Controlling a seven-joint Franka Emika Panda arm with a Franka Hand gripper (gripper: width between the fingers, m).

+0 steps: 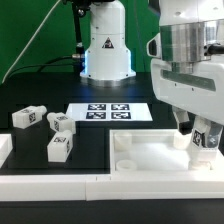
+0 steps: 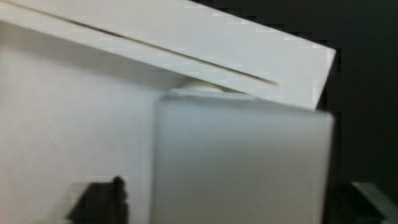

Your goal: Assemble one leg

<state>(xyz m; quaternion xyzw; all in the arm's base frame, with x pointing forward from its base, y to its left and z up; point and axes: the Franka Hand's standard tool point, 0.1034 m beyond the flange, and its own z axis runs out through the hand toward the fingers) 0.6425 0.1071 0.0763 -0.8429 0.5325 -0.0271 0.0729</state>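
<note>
My gripper (image 1: 203, 140) is opening around a leg (image 1: 206, 136), a small white block whose black-and-white marker shows between the fingers. The leg stands upright on the right part of the large flat white tray-like piece (image 1: 150, 165), close to a small raised peg (image 1: 180, 141). In the wrist view the leg (image 2: 240, 150) fills the middle between the two dark fingers (image 2: 103, 203), with the gripper (image 2: 235, 208) around it and the white piece (image 2: 89, 110) below. Three more legs lie on the black table at the exterior view's left (image 1: 27, 117), (image 1: 62, 123), (image 1: 60, 148).
The marker board (image 1: 110, 111) lies flat behind the tray-like piece. The robot's white base (image 1: 105, 50) stands at the back. A white rail (image 1: 45, 186) runs along the front and left edge of the table. Another peg (image 1: 127, 160) stands near the piece's left rim.
</note>
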